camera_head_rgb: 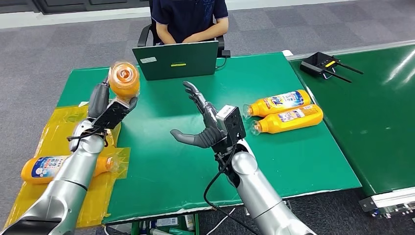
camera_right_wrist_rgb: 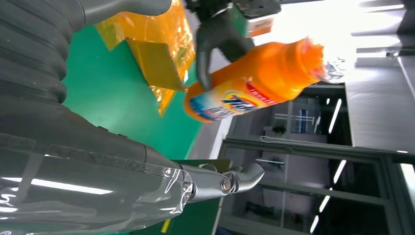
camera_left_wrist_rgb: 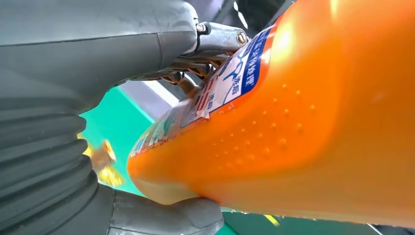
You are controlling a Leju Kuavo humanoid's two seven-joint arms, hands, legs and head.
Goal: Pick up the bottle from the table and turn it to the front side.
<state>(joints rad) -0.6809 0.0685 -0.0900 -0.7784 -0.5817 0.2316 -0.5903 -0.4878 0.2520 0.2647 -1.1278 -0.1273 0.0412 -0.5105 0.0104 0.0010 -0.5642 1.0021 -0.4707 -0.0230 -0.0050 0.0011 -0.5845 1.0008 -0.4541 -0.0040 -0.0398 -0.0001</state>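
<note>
While the left hand (camera_head_rgb: 105, 105) grips the orange bottle (camera_head_rgb: 124, 79) clear of the green table (camera_head_rgb: 161, 161), the head view shows the bottle's cap end tipped toward the camera, which looks like a hold meant for rotating it. Beside it, across a gap, the right hand (camera_head_rgb: 205, 125) hangs empty with fingers spread, palm toward the bottle, probably ready to receive or steady it. Two more bottles (camera_head_rgb: 284, 111) lie on the table beyond the right hand, and another bottle (camera_head_rgb: 46, 168) rests on yellow plastic sheeting (camera_head_rgb: 58, 129) below the left arm.

From the left wrist, the bottle fills the space just ahead of the hand, its label partly showing between thumb and fingers.

From the right wrist, the raised bottle is seen with dark fingers wrapped round its middle, well ahead of the right hand's unclenched fingers (camera_right_wrist_rgb: 242, 178).
</note>
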